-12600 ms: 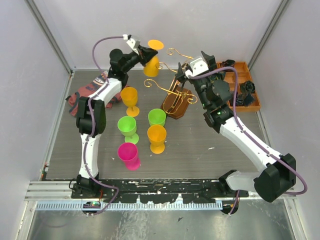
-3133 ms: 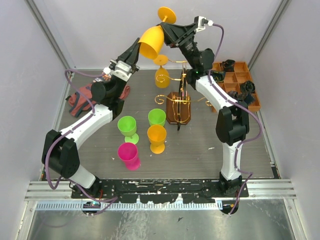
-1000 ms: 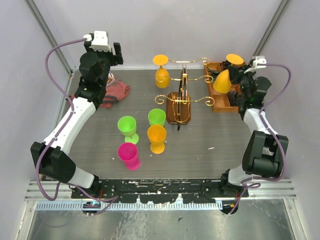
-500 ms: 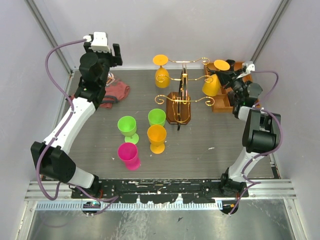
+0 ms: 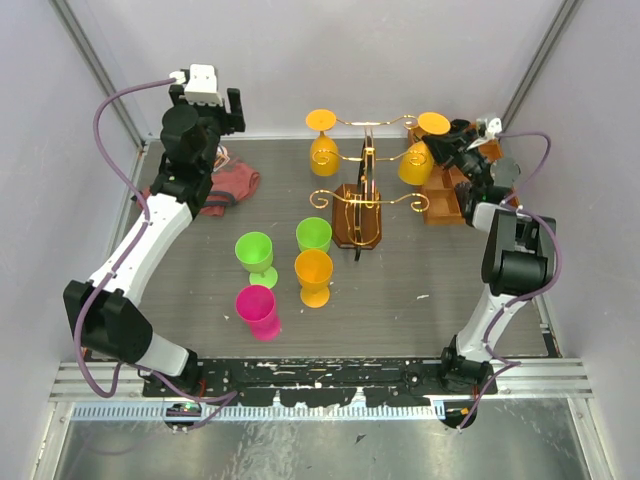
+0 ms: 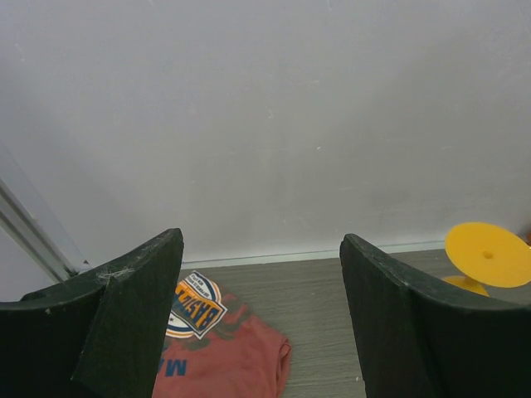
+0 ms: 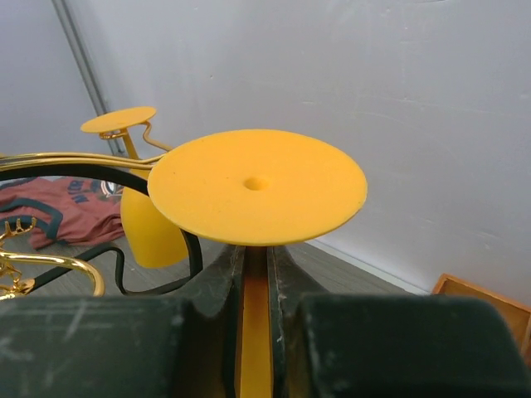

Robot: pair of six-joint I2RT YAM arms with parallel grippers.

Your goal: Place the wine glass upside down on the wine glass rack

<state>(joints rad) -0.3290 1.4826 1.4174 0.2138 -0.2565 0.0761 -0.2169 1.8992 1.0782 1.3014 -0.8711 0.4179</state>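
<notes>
An orange wine glass (image 5: 415,162) hangs upside down, foot (image 5: 433,123) on top, at the right end of the wine glass rack's (image 5: 365,160) upper gold arm. My right gripper (image 5: 452,142) is shut on its stem. In the right wrist view the stem (image 7: 255,323) sits pinched in my right gripper (image 7: 255,265) under the round foot (image 7: 257,184), and the gold wire (image 7: 75,157) reaches the foot's left edge. I cannot tell whether the glass rests on the wire. Another orange glass (image 5: 322,150) hangs upside down on the left arm. My left gripper (image 5: 230,108) is open and empty, high at the back left.
Two green glasses (image 5: 254,250) (image 5: 313,235), an orange one (image 5: 313,272) and a pink one (image 5: 257,307) stand in front of the rack's dark base (image 5: 357,225). A red cloth (image 5: 225,188) lies at the back left. The orange-brown tray (image 5: 445,208) sits right of the rack.
My right gripper has carried the upside-down orange glass leftward from over the tray to the rack's right arm. The left arm has moved up and away, and its gripper has opened.
</notes>
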